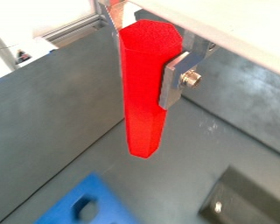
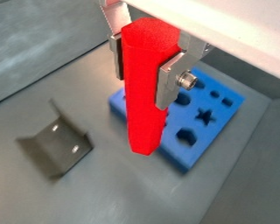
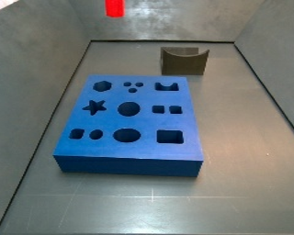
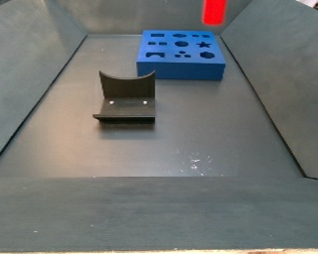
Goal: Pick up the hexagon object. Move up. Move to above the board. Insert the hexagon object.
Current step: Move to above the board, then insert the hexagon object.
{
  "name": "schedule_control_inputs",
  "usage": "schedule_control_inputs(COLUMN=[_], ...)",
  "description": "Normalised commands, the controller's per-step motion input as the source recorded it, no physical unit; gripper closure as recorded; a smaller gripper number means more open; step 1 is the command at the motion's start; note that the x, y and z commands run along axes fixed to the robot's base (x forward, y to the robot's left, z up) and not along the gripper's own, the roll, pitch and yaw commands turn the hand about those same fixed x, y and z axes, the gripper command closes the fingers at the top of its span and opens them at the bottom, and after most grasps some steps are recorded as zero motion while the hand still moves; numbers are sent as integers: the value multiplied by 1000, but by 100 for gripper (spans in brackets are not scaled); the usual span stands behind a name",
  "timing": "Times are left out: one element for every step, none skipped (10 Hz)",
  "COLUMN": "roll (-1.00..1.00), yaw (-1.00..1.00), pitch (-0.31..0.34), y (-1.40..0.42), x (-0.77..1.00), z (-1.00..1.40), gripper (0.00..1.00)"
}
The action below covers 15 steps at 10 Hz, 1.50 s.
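My gripper is shut on the hexagon object, a tall bright red peg held upright between the silver fingers. Both wrist views show this grip, with the gripper on the peg. The peg hangs high in the air. Only its lower end shows at the top edge of both side views; the gripper itself is out of those views. The board is a thick blue slab with shaped holes, lying on the floor. One corner shows below the peg in the first wrist view, and most of the board in the second.
The fixture, a dark bracket with a curved notch, stands on the floor apart from the board. Sloping grey walls enclose the floor on all sides.
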Motion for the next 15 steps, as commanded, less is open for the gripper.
schedule_control_inputs(roll=[-12,-4,11,-6,5,12,22,40,70,77,79,0,-23,-84,-36], yaw=[5,6,12,9,10,13,9,9,9,9,10,0,0,-46,-34], pitch=[120,119,120,122,127,129,133,133,146,134,114,0,0,0,0], y=[-1000,-1000,-1000,-1000,-1000,-1000,-1000,-850,-501,-306,-194,3,143,714,834], x=[323,329,336,350,363,376,403,375,261,192,139,0,0,-214,-286], z=[219,221,220,225,230,231,234,201,123,78,54,-49,-191,-254,-246], gripper=[100,100,100,100,100,100,100,100,100,100,100,100,100,100,100])
